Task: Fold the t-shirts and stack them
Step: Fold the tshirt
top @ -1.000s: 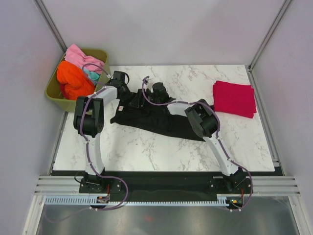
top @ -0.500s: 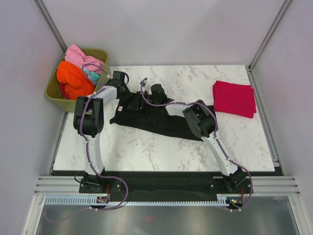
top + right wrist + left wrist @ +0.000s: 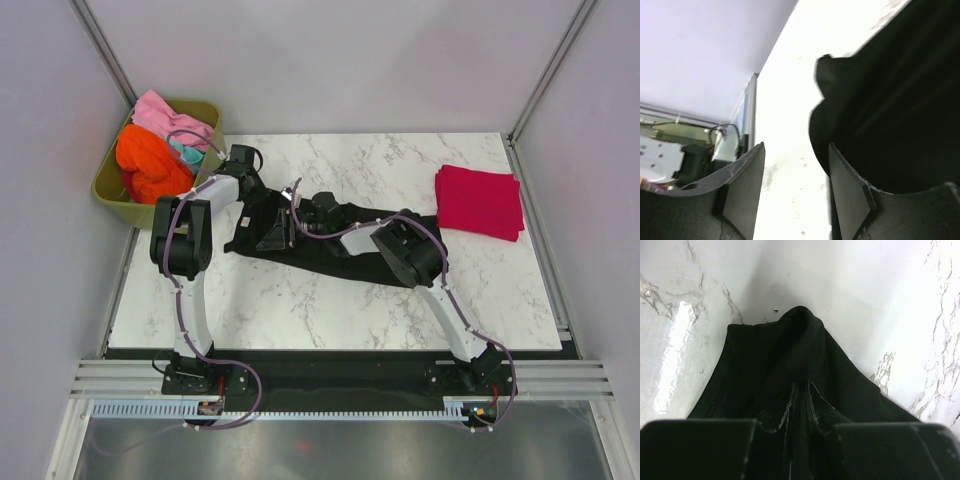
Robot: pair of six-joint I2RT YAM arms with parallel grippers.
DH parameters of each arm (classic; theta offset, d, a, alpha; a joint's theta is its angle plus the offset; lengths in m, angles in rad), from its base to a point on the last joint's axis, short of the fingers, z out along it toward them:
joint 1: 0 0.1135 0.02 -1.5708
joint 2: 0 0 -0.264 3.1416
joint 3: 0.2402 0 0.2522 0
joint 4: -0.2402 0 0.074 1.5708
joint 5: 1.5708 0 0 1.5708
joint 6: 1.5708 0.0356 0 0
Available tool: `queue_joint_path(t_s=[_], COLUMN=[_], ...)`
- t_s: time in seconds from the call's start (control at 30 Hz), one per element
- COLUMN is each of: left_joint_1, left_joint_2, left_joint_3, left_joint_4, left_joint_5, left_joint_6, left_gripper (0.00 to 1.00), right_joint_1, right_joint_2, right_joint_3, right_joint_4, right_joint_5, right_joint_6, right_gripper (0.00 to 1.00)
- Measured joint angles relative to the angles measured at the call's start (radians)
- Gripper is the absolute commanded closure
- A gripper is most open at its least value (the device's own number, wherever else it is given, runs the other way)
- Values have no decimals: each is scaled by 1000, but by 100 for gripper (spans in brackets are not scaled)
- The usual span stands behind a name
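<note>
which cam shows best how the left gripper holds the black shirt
Left wrist: the left gripper is shut on a raised ridge of the black shirt. Top external shows the shirt spread out, the pinch hidden. Right wrist shows only cloth beside the right gripper.

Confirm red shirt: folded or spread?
Folded. The red shirt lies as a compact rectangle with stacked layer edges showing, at the far right of the table.
</note>
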Motion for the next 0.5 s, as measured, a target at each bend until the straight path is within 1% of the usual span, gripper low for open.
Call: queue_joint_path(t_s=[0.23,0.37,0.43,0.5], left_joint_1=[0,0,0,0], left_joint_2=[0,0,0,0], left_joint_3=[0,0,0,0], left_joint_4=[-1,-1,-1,-1], left_joint_5=[0,1,1,0], left_joint_6=[0,0,0,0], left_gripper=[82,81,81,81], right_joint_1=[15,-3,-13,-21], right_joint_2=[-85,-119,-126,-128], right_joint_3=[-96,-111,-111,-111], right_joint_4=[148,146,139,129], right_joint_5=[-42,-37,-37,-31], right_joint_6=[49,27,21,12], right_gripper=[38,38,35,35])
